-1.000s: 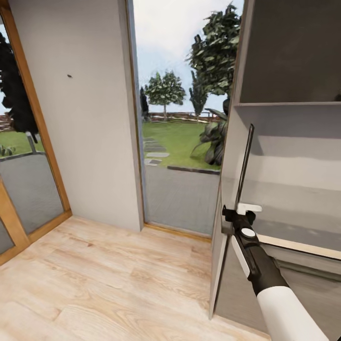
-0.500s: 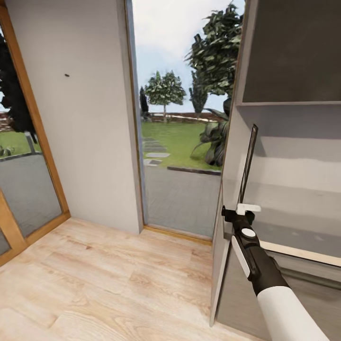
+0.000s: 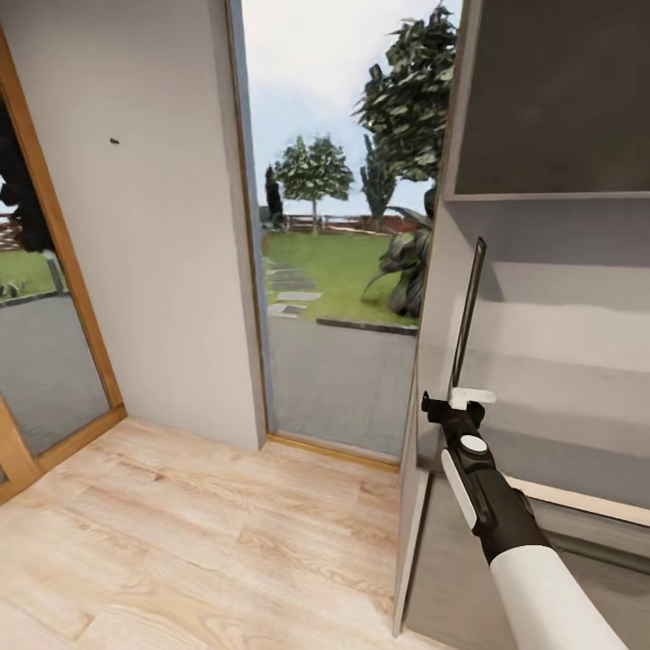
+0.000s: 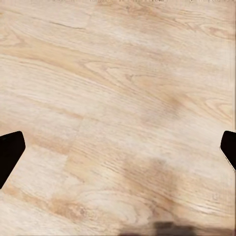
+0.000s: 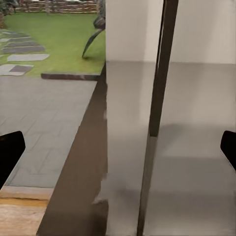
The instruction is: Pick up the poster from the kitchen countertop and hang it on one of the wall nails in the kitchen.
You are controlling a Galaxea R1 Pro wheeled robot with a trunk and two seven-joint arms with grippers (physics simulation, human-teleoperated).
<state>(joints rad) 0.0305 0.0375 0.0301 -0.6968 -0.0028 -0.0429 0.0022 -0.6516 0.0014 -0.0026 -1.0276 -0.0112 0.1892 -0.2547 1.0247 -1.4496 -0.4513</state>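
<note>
Carrying the poster (image 3: 468, 311) over to the wall nail (image 3: 115, 142)

Right gripper (image 3: 460, 400) is clamping its bottom edge, poster standing upright above; nail's far off left, so I'd be keeping it vertical. Left gripper (image 4: 118, 152) is hanging apart over floor.

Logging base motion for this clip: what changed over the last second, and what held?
The whole head view shifted, so the camera moved, not the room: the tiny dark wall nail and the light-grey wall panel slid left in the picture. The right gripper still holds the thin black-framed poster, seen edge-on and upright before the grey cabinet, unchanged. Nothing was let go.
</note>
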